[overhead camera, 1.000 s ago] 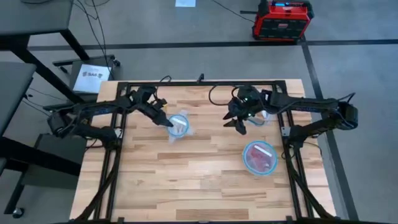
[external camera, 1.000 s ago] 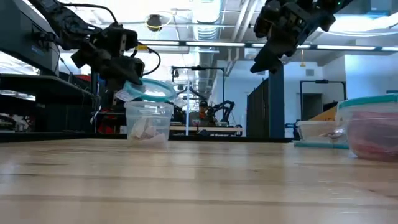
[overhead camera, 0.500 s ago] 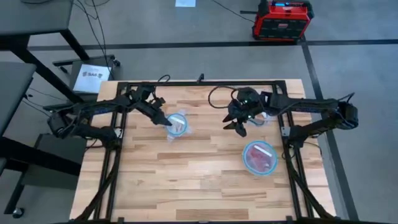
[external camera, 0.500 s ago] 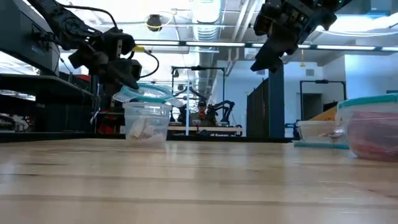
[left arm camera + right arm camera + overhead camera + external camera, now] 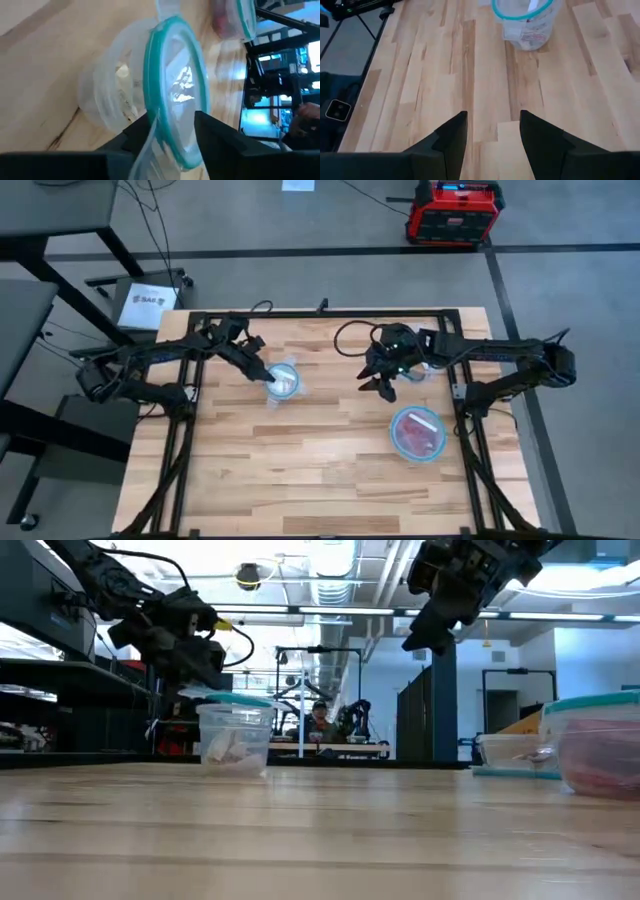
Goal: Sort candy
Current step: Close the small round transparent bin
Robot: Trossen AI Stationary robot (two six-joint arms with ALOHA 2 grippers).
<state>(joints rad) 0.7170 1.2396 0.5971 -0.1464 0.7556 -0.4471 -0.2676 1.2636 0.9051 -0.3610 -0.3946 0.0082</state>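
A clear container (image 5: 283,384) stands on the table left of centre, with pale wrapped candy (image 5: 228,748) in it. Its teal-rimmed lid (image 5: 236,699) lies level on top. My left gripper (image 5: 267,374) is open around the lid's edge at its left side. My right gripper (image 5: 382,387) hangs open well above the table right of centre, with nothing between its fingers (image 5: 451,141). A second, lidded container (image 5: 418,434) near the right edge holds red candy. My left gripper has the lid's edge (image 5: 159,118) between its two fingers, on the side nearest the arm. A clear tab (image 5: 148,148) of the lid runs back between them. The fingers come in slanting down from the table's left. The lid rests level on the container's mouth.
A third clear container (image 5: 510,750) stands at the far right, partly under my right arm. Bare wooden tabletop (image 5: 300,470) fills the near half. A black frame (image 5: 190,430) runs along the table's sides.
My left gripper has tipped and lowered the lid, which stood tilted over the container a second ago and now lies level on its mouth. The container has stayed in place.
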